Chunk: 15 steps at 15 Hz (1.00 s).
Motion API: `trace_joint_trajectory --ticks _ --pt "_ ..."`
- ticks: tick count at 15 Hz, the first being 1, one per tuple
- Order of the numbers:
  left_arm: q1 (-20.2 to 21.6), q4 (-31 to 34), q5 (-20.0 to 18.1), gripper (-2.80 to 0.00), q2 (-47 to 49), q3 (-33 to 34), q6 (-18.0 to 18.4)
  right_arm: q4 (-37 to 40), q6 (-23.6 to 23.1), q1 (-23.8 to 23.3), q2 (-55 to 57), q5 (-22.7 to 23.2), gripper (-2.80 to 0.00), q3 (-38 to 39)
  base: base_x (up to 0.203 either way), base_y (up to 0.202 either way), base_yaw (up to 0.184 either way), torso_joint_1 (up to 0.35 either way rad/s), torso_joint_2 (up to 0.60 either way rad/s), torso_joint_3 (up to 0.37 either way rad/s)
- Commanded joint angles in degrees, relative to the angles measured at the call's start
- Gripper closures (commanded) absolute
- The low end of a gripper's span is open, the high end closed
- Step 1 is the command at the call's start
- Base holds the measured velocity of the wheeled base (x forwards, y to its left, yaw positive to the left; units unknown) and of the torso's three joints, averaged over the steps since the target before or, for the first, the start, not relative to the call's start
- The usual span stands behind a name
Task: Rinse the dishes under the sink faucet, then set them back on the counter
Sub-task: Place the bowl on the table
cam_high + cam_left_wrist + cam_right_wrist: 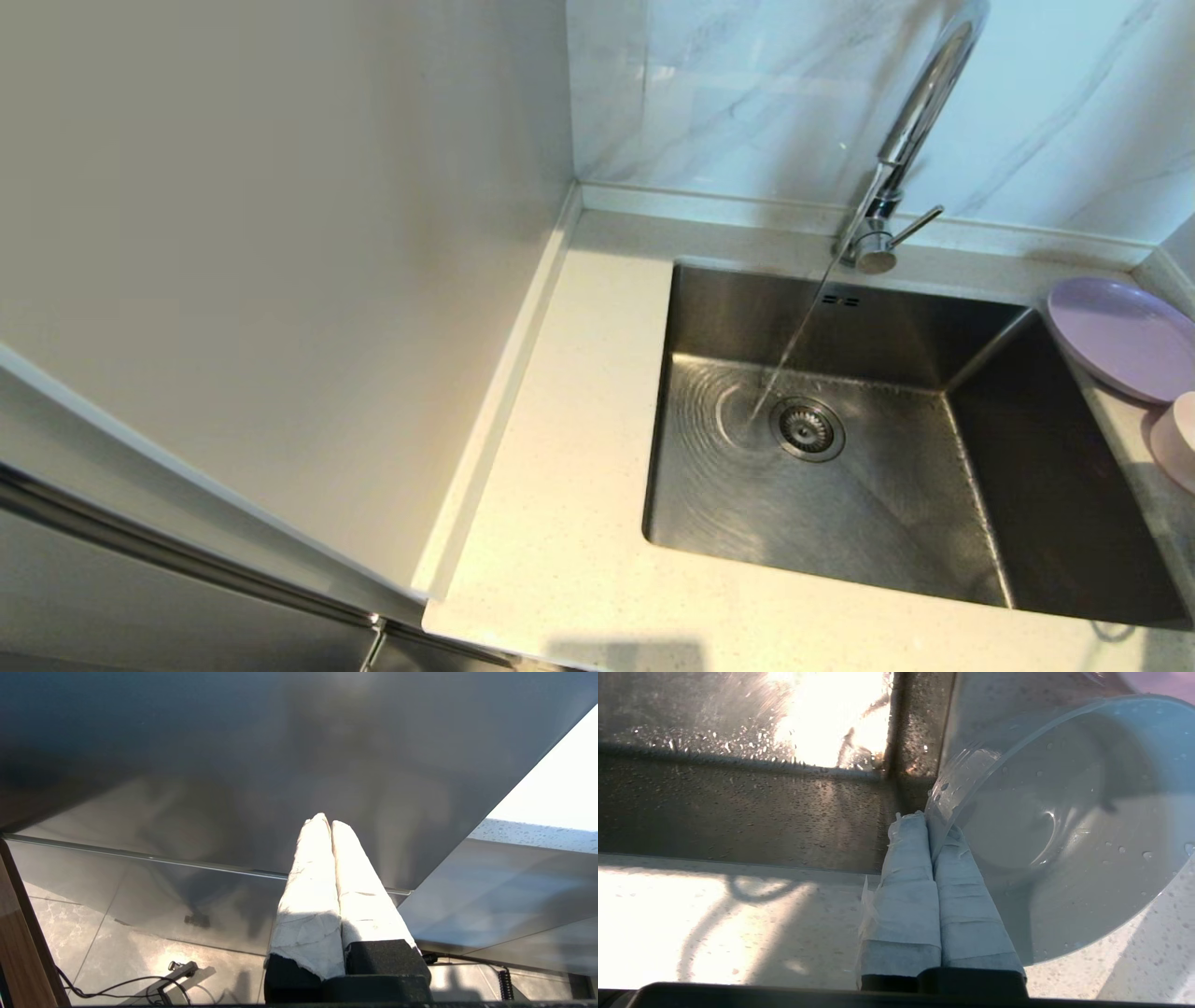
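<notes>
Right tool [930, 826] is clamped on the rim of the bowl [1064, 826], one finger inside and one outside, so the bowl hangs tilted with its wet inside facing the wrist camera; droplets on it suggest the rinse is done. The tilt probably lets water run off. Below the tool: the speckled worktop [714, 924], with the wet sink [738, 807] wall just beyond it. In the head view only a slice of another, pink bowl shows at the right edge, on the worktop strip right of the sink, near the lilac plate [1120, 336], which lies flat there, likely the put-back spot. The faucet [920, 112] is running, its stream landing just beside the drain strainer [807, 428], well away from the tool. Likely step: setting the bowl down. Left tool [329, 826] is parked low beside a steel panel, fingers pressed together, holding nothing.
</notes>
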Motion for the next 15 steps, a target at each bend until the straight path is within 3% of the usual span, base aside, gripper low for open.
trace_joint_trajectory --ticks 1,15 --pt "0.02 0.0 0.01 0.0 0.0 0.0 -0.04 0.03 -0.23 -0.72 0.01 0.09 0.0 -0.04 0.0 0.0 0.0 0.0 0.0 0.0" --pt "0.02 0.0 0.03 0.0 0.0 0.0 -0.04 -0.15 -0.32 -2.39 3.35 -1.48 0.0 -2.42 0.0 0.0 0.0 0.0 0.0 0.0"
